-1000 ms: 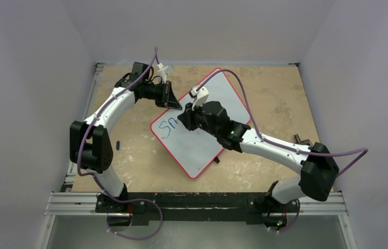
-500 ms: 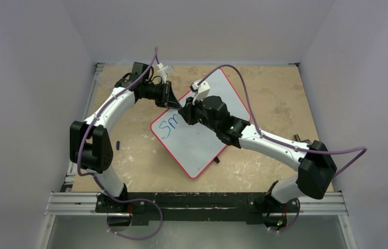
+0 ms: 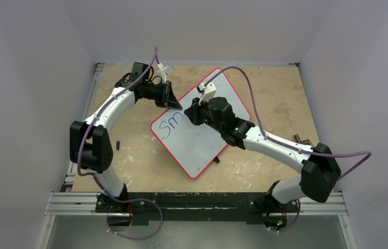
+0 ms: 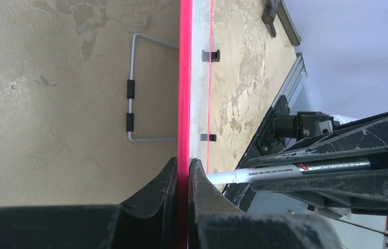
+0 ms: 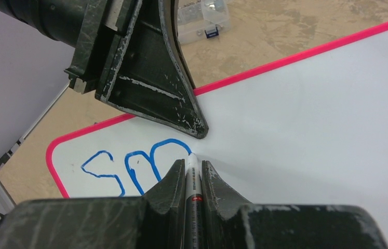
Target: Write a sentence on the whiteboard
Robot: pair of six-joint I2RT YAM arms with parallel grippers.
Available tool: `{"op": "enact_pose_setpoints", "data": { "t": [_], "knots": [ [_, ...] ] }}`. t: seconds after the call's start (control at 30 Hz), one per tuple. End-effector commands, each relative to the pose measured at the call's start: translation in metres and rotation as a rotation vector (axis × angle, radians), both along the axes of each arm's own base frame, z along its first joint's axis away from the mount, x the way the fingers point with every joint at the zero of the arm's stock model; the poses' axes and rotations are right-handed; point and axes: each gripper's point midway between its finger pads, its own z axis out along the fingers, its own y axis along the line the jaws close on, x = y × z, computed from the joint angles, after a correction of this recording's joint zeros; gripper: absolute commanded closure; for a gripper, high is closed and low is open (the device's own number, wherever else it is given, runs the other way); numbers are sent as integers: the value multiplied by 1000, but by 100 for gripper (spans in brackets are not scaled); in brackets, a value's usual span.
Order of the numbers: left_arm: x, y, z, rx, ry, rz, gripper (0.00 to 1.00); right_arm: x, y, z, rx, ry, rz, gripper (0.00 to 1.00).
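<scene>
The whiteboard (image 3: 197, 145) lies slanted on the table, white with a thin red rim. My left gripper (image 3: 173, 104) is shut on its far-left rim, which runs between the fingers as a red edge (image 4: 184, 78) in the left wrist view. My right gripper (image 5: 191, 163) is shut on a white marker (image 5: 194, 181), and the tip touches the board. The sentence (image 5: 139, 168) reads "sm" in blue near the board's left corner, and the marker tip rests at the end of the "m". The top view shows my right gripper (image 3: 187, 115) just right of the letters (image 3: 170, 127).
A small clear plastic box (image 5: 202, 18) sits on the table beyond the board. A small dark cap-like piece (image 3: 117, 144) lies left of the board. A bent wire bracket (image 4: 134, 93) lies beside the board's rim. A black object (image 3: 300, 139) sits at the table's right.
My right gripper has carried the marker away from the board's left corner, and the second letter has grown into an "m". The left gripper has held still on the rim.
</scene>
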Motion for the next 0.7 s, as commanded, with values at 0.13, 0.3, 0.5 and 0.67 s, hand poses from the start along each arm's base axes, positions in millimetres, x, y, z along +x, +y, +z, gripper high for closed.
{"op": "enact_pose_setpoints", "data": {
  "t": [0.13, 0.3, 0.5, 0.67],
  "knots": [
    [0, -4, 23, 13, -132, -22, 100, -14, -16, -37, -72, 84, -2, 100],
    [0, -3, 23, 14, -130, -21, 100, -16, -19, -34, -69, 80, -4, 100],
    [-1, -3, 23, 16, -133, -20, 100, -11, -26, -10, -46, 30, -43, 100],
    [-1, -3, 24, 14, -135, -21, 100, 3, -38, 14, -28, -19, -99, 100]
  ]
}}
